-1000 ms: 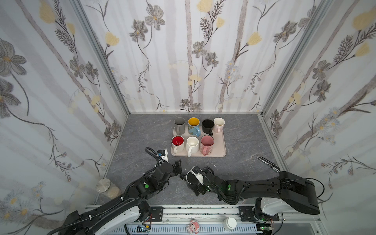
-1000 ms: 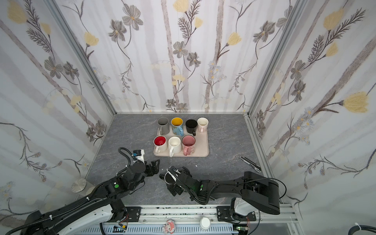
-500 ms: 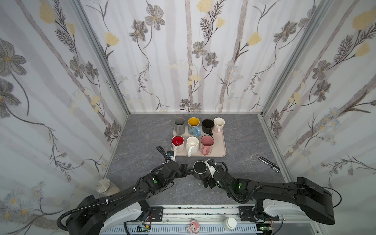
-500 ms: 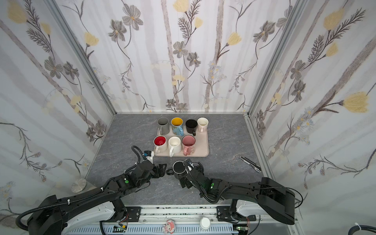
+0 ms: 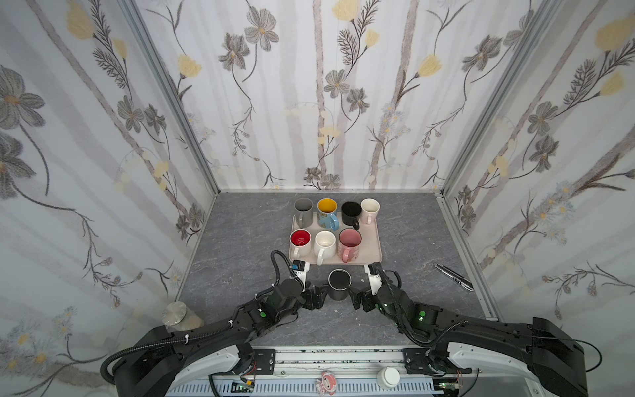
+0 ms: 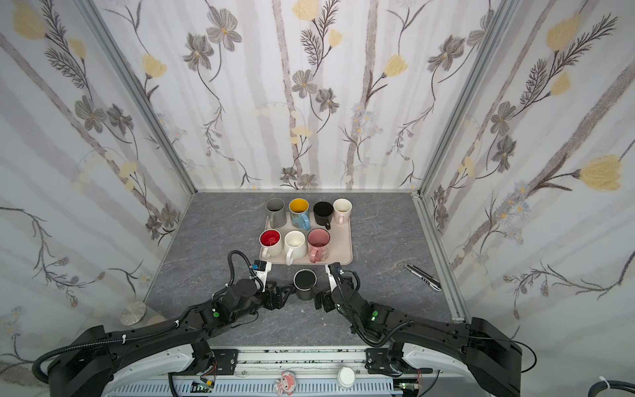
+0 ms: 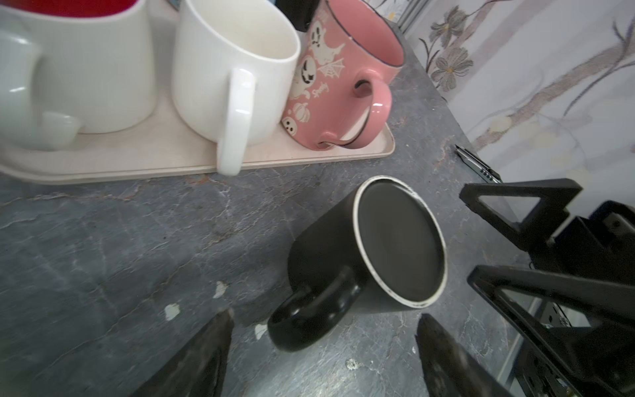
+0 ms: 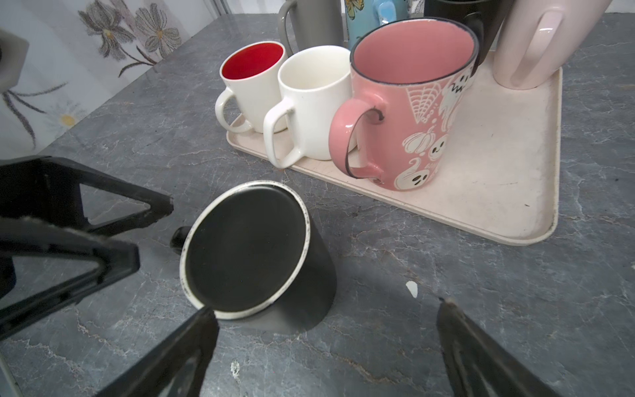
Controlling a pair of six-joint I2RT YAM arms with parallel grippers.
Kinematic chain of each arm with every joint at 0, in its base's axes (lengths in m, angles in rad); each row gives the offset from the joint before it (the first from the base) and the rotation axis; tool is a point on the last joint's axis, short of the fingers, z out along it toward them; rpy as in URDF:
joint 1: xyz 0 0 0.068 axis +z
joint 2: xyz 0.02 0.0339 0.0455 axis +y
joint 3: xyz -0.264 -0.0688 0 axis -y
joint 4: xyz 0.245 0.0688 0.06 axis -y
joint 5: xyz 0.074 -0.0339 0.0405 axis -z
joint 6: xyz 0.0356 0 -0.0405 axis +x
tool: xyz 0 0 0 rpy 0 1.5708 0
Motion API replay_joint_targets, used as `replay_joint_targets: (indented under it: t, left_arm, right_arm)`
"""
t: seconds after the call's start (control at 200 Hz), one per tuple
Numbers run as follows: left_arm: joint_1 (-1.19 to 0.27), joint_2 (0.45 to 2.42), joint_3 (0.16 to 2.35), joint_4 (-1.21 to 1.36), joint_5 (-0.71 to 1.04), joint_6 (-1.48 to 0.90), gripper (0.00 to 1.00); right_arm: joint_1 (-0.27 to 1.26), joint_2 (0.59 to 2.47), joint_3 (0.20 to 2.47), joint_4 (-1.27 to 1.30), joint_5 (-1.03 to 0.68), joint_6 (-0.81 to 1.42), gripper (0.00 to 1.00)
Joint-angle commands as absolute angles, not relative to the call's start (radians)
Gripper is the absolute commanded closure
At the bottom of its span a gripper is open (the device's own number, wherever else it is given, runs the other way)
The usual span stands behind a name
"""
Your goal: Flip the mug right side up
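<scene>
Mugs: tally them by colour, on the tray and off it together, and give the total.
Black: 2 (base-up black mug, upright black mug)
White: 2 (red-lined mug, plain white mug)
Grey: 1 (grey mug)
Blue: 1 (blue mug)
Pink: 1 (ghost-print mug)
Pale pink: 1 (pale pink mug)
Total: 8

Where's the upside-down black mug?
In both top views the black mug sits on the table, before the tray, between the left gripper and right gripper.

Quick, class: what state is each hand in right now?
Left hand: open, holding nothing, at the upside-down black mug.
Right hand: open, holding nothing.
</scene>
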State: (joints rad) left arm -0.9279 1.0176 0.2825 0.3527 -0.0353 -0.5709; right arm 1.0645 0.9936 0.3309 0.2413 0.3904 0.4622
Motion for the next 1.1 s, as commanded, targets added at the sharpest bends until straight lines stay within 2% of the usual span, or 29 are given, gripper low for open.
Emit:
replay_joint_targets:
  t: [0.0, 0.07, 0.375, 0.475, 0.744, 0.944, 1.094]
  left_arm:
    - [-0.934, 1.043, 0.284, 0.479, 0.001, -0.526, 0.18]
    - [-0.934, 1.067, 0.281, 0.515, 0.022, -0.522, 0.21]
    - [-0.985, 1.121, 0.281, 0.538, 0.063, -0.539, 0.46]
    - [-1.014, 1.105, 0.280, 0.511, 0.050, -0.553, 0.51]
    - [-1.082, 1.050, 0.347, 0.264, -0.132, -0.503, 0.49]
    - [-1.116, 1.123, 0.425, 0.165, -0.202, -0.436, 0.50]
    - [-1.149, 1.205, 0.474, 0.147, -0.245, -0.393, 0.55]
  right_arm:
    - [1.053, 0.977, 0.324, 0.235, 0.391, 0.471, 0.02]
    - [1.045, 0.963, 0.321, 0.229, 0.395, 0.471, 0.02]
    - [1.012, 0.923, 0.313, 0.218, 0.397, 0.469, 0.02]
    - [1.004, 0.909, 0.306, 0.222, 0.400, 0.472, 0.02]
    - [0.988, 0.881, 0.293, 0.224, 0.397, 0.482, 0.01]
    - [0.982, 0.875, 0.288, 0.227, 0.390, 0.483, 0.01]
    - [0.979, 0.866, 0.283, 0.229, 0.389, 0.486, 0.01]
